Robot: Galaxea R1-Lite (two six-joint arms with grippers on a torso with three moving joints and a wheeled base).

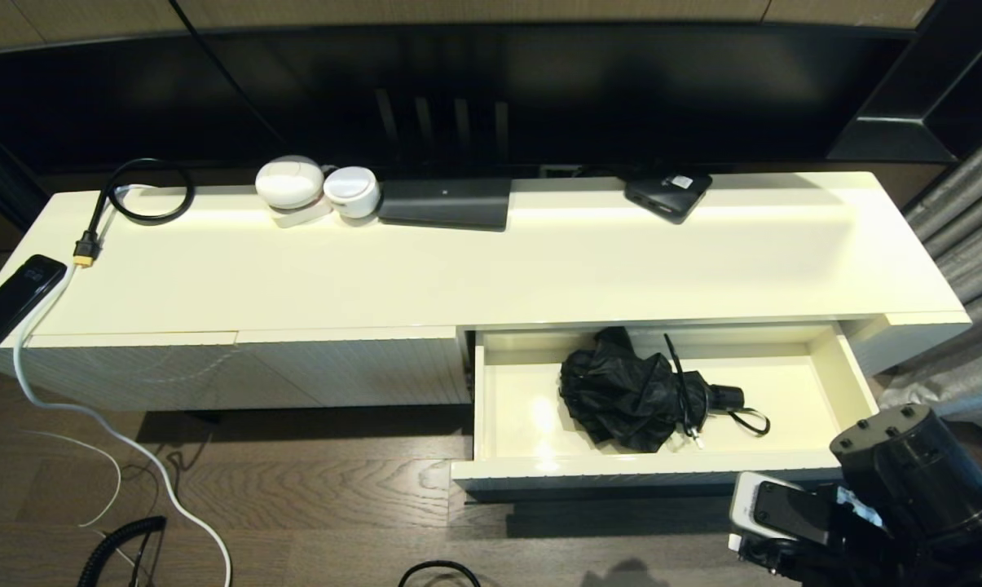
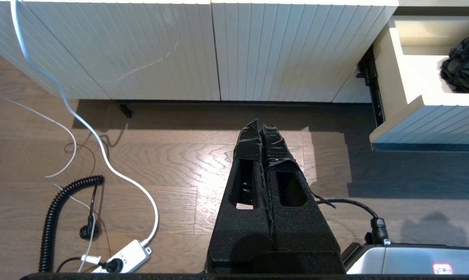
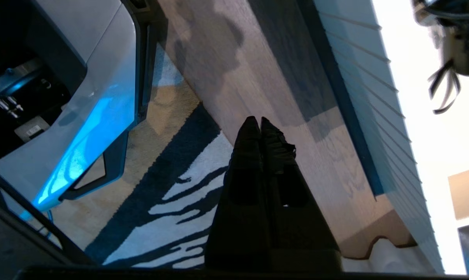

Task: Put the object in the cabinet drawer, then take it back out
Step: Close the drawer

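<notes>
The cabinet drawer (image 1: pixel 854 381) stands pulled out at the cabinet's right end. A folded black umbrella (image 1: pixel 621 393) lies inside it, with its handle and wrist strap pointing right. My right arm (image 1: pixel 906 481) is low at the near right, in front of the drawer. The right gripper (image 3: pixel 255 121) is shut and empty above the wood floor, beside the fluted drawer front (image 3: pixel 374 116); the umbrella handle (image 3: pixel 461 58) shows beyond it. My left gripper (image 2: pixel 260 126) is shut on nothing over the floor, left of the drawer (image 2: pixel 425 124), where the umbrella (image 2: pixel 464 66) shows.
On the cabinet top lie a phone (image 1: pixel 14 300), two white round devices (image 1: pixel 291 183), a flat black box (image 1: pixel 446 202) and a small black device (image 1: pixel 668 194). Cables (image 2: pixel 102 155) and a power strip (image 2: pixel 127 254) lie on the floor. A striped rug (image 3: pixel 141 186) lies under the right arm.
</notes>
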